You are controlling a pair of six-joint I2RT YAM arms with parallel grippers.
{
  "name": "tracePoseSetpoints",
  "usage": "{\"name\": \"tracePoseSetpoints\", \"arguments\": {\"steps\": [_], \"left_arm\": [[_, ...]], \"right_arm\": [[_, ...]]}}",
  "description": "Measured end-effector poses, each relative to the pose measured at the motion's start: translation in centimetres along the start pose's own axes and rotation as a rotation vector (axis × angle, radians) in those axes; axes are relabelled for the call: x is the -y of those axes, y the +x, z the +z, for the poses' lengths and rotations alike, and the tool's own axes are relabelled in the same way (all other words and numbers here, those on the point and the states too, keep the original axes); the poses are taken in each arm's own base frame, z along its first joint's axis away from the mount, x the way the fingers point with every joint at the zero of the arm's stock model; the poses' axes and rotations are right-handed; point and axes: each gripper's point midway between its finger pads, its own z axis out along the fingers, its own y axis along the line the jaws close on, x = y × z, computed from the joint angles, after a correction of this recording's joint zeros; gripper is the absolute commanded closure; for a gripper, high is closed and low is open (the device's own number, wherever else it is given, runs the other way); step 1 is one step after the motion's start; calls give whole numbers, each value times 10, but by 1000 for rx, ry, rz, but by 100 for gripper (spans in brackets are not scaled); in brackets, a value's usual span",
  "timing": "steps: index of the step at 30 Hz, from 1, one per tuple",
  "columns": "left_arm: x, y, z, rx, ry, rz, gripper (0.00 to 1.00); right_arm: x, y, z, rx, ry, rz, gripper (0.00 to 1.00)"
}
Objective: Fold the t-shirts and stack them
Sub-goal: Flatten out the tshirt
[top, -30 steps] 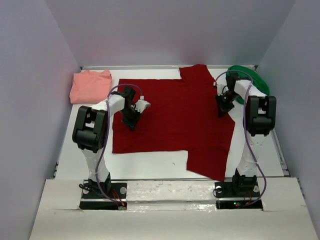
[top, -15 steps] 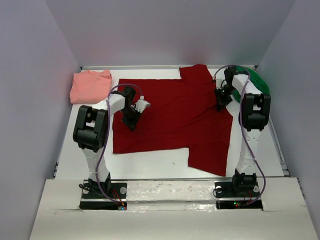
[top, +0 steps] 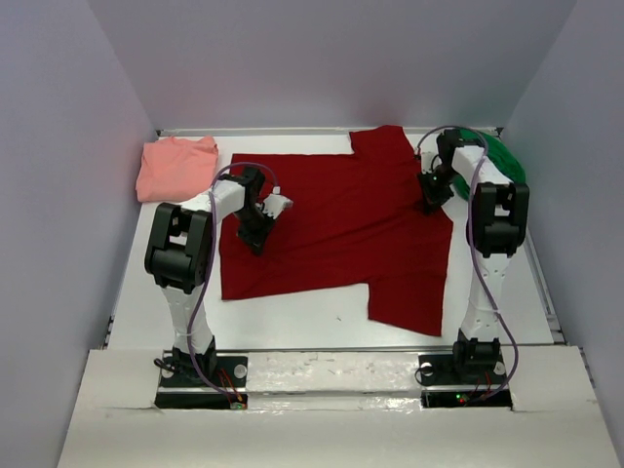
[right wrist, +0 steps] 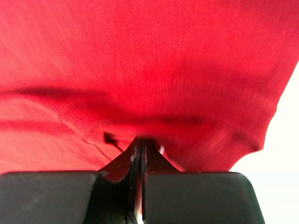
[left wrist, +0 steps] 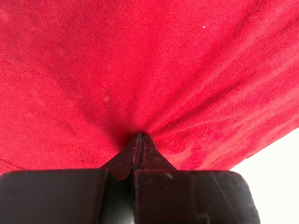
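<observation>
A dark red t-shirt lies spread over the middle of the white table. My left gripper is shut on a pinch of this shirt near its left edge; in the left wrist view the jaws meet with red cloth puckered at their tips. My right gripper is shut on the shirt's right edge; the right wrist view shows the closed tips under a raised fold of red cloth. A folded salmon-pink t-shirt lies at the back left. A bright green t-shirt is bunched at the back right, partly behind the right arm.
Pale walls close in the table on the left, back and right. The table's back rim runs just behind the shirts. Both arm bases stand at the near edge.
My right gripper has moved back and slightly left with the red shirt's right edge, drawing the near-right sleeve inward and away from the front. The left gripper has held its place.
</observation>
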Motion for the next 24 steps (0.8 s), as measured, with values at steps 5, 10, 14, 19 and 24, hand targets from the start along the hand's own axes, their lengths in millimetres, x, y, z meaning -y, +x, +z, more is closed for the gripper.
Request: {"name": "tracePoseSetpoints", "arguments": {"steps": [5,10,14,19,24], "left_arm": [[-4,2,-2,-9,-19,-6,82],[-9,-6,-24,26,-61,-10,33],[-13,-44,-73,175,-125,19,13],[-7,-73,-138,361,-189,68,23],[8,-36,-129,312,-157,91,36]], "right_arm": [[-5,28,-9,-44,12,-22,77],[-8,24,-40,11,36,-62,51],[-11,7,-85,113,71,-93,49],[-16,-5,-130,215,107,-120,52],[-32,50,-128,159,91,-133,52]]}}
